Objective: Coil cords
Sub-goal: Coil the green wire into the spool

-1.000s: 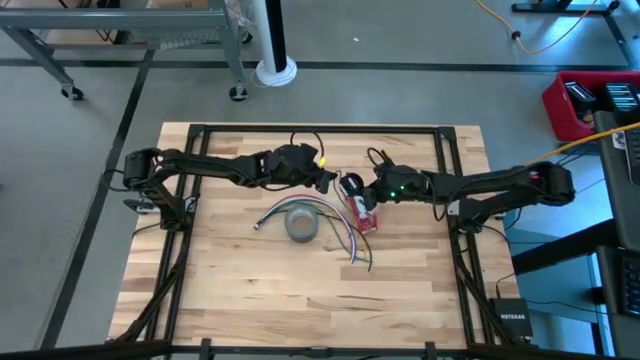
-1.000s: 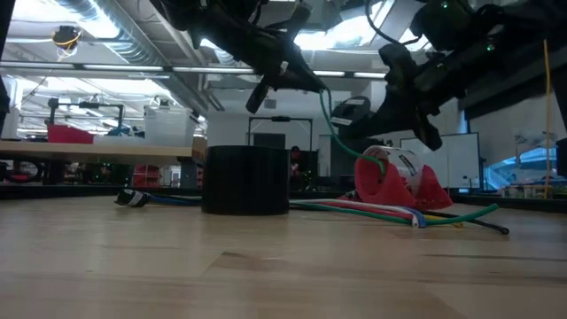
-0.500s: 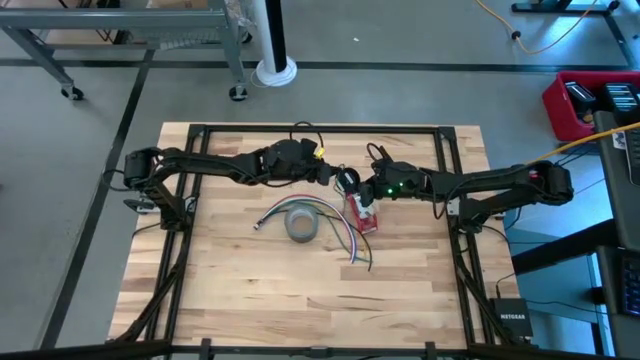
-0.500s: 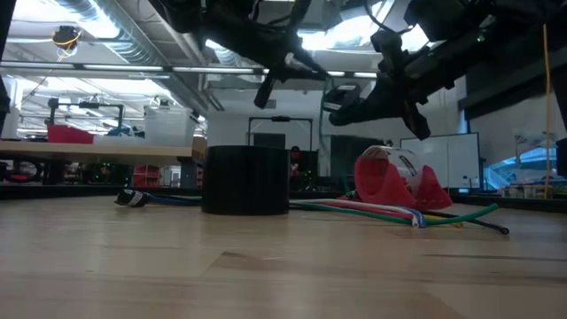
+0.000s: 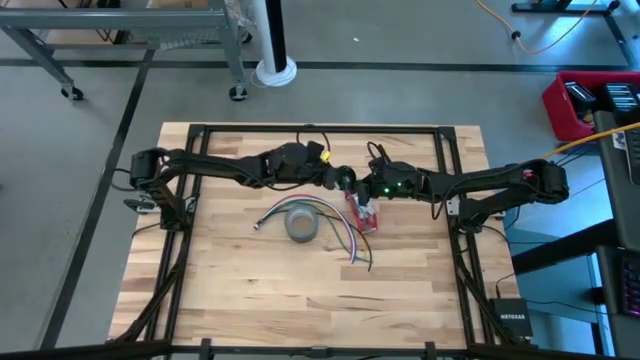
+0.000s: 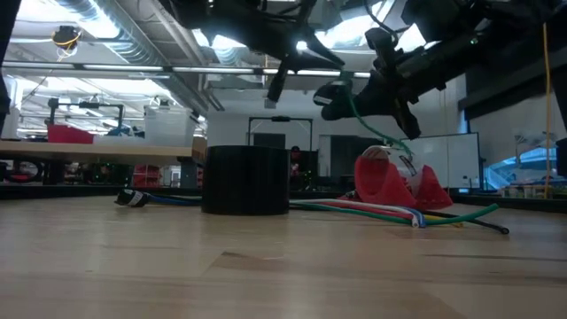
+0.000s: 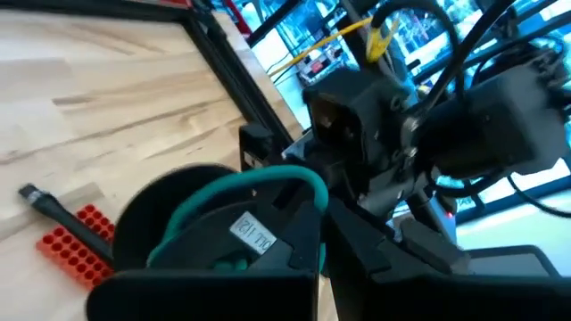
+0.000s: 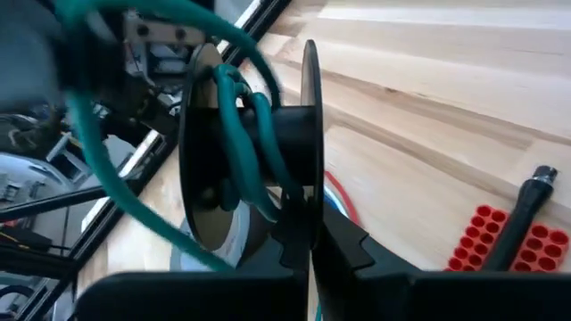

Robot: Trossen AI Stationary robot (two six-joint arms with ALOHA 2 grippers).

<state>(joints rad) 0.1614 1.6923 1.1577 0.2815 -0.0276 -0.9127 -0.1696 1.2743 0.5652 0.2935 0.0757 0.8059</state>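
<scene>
Wooden bench (image 5: 250, 280) boards run under a grey roll of tape (image 5: 301, 223) and a fan of coloured wires (image 5: 345, 243). Beyond these sits a red holder (image 5: 364, 215). Above it the two tools meet: the left tool (image 5: 338, 178), shut on a loose length of green cord, and the right tool (image 5: 356, 186), clamped shut on a small black spool (image 8: 254, 152) wound with green cord (image 8: 234, 107), lifted off the bench.
</scene>
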